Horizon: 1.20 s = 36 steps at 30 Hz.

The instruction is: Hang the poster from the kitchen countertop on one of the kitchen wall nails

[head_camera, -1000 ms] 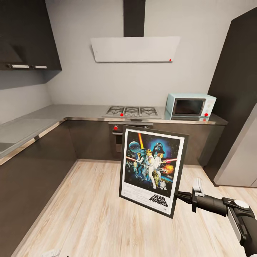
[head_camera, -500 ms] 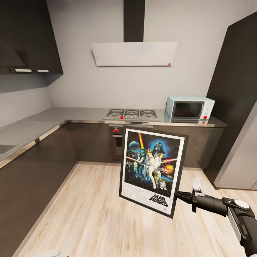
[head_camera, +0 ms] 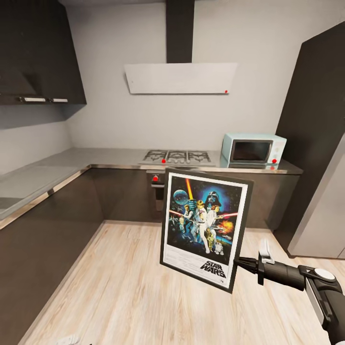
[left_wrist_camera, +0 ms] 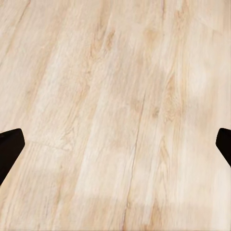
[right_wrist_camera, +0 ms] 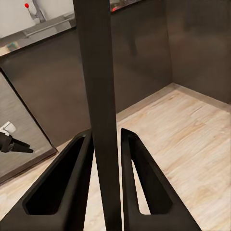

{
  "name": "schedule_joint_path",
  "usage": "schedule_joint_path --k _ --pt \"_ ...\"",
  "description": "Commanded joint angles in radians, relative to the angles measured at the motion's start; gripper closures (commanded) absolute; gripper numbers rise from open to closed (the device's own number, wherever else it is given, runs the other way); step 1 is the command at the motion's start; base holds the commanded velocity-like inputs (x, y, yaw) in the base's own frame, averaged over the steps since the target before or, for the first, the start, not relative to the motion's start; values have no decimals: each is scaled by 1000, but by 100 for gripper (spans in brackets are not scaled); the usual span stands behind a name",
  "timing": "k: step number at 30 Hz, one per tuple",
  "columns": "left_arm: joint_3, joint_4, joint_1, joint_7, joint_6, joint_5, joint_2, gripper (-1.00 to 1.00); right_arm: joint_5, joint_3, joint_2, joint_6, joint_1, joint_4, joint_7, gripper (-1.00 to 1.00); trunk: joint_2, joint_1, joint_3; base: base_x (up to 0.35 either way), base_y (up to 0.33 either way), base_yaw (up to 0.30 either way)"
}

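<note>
The poster (head_camera: 203, 225) hangs upright in the air over the wooden floor, its Star Wars picture facing the head camera. My right gripper (head_camera: 242, 262) is shut on its lower right edge. In the right wrist view the poster (right_wrist_camera: 101, 86) shows edge-on as a dark strip pinched between the two fingers (right_wrist_camera: 67, 183) of my right gripper (right_wrist_camera: 106, 134). The kitchen countertop (head_camera: 72, 160) runs in an L along the left and back walls, behind the poster. My left gripper (left_wrist_camera: 115, 147) stands open above bare floorboards, with a fingertip at each side of the left wrist view.
A gas hob (head_camera: 178, 156) and a light blue microwave (head_camera: 253, 150) sit on the back worktop under a white hood (head_camera: 181, 77). Dark upper cabinets (head_camera: 38, 52) hang at left. A tall dark cabinet (head_camera: 311, 120) and a grey fridge (head_camera: 321, 211) stand at right. Wooden floor (head_camera: 120, 287) lies between.
The whole kitchen has slid downward in the head view, so the camera has moved. The poster and my right arm keep their place in the picture, still gripped.
</note>
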<state>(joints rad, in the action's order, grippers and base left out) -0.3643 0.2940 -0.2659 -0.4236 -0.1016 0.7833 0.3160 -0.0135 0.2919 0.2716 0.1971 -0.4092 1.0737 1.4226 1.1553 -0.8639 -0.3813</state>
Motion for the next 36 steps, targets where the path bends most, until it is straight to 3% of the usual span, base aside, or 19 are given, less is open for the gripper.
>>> schedule_joint_path --k 1,16,24,36 --pt "-8 -1 -1 -1 -6 7 1 -100 -2 1 0 13 -1 0 6 100 1 0 1 0 0 0" --pt "-8 -1 -1 -1 -6 7 1 -100 -2 1 0 16 -1 0 6 100 1 0 13 0 0 0" --pt "-8 0 -1 -1 -5 7 0 -100 -3 1 1 81 -1 0 6 100 -55 31 39 0 0 0" --pt "-8 0 -1 -1 -5 7 0 -100 -3 1 1 91 -1 0 6 100 -139 77 76 0 0 0"
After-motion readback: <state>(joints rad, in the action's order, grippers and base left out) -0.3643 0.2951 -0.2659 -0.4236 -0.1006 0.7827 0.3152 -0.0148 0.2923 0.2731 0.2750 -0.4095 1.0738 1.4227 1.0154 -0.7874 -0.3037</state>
